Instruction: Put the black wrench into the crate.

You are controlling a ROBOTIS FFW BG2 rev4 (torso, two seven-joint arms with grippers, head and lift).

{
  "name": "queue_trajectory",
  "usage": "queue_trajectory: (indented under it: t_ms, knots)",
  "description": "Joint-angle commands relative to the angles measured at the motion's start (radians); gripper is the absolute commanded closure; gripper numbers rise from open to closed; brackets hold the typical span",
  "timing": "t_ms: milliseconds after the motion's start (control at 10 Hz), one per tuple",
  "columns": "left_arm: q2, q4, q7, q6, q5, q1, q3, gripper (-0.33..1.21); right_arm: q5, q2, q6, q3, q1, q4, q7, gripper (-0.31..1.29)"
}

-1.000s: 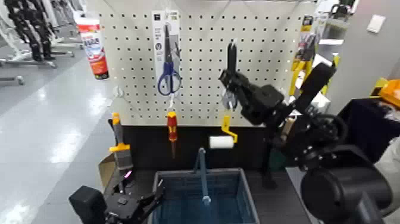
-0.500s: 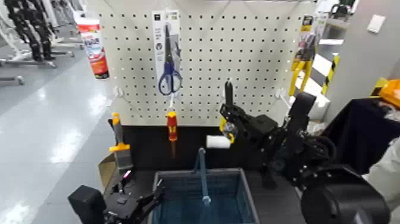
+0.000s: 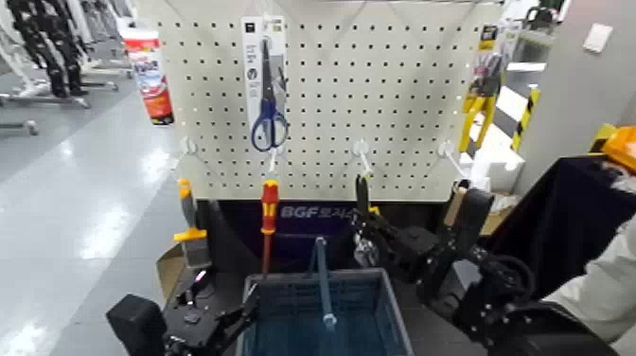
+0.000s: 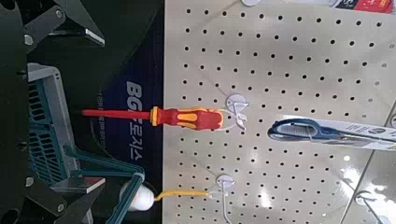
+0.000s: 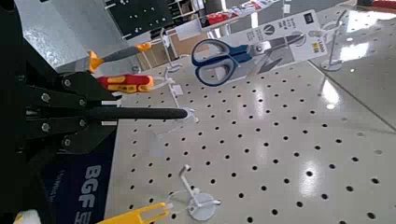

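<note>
Gripping the slim black-handled wrench (image 3: 362, 193), right hand (image 3: 364, 220) clenched around it. Wrench upright, handle end up, silvery jaw end low; outside the blue-grey plastic mesh crate (image 3: 393, 311), near its rear right corner as the head view shows it, right of the blue handle bar (image 3: 325, 282). Left hand (image 3: 227, 287) beside the crate's left side, fingers spread, nothing between them. Crate on dark bench (image 3: 431, 322). Red-and-yellow screwdriver (image 3: 270, 204) hanging near the crate's rear; blue-handled scissors (image 3: 269, 123) higher, against the cream perforated pegboard (image 3: 326, 104).
</note>
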Motion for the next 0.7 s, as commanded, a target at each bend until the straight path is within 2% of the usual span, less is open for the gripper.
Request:
queue_trajectory:
  t_ms: [100,300,700]
  knots:
    - [0.000,0.000,0.000,-0.002,0.000,-0.002,0.001,0.24,0.024,-0.007,0.043,-0.004,0.037,0.010,0.024,1.16]
    - [0.000,0.000,0.002,-0.003,0.000,0.000,0.001,0.24,0.042,-0.004,0.034,-0.010,0.050,0.013,0.027,1.16]
    - [0.000,-0.001,0.002,-0.003,0.000,0.000,0.001,0.24,0.090,-0.012,0.067,-0.020,0.064,0.013,0.039,1.16]
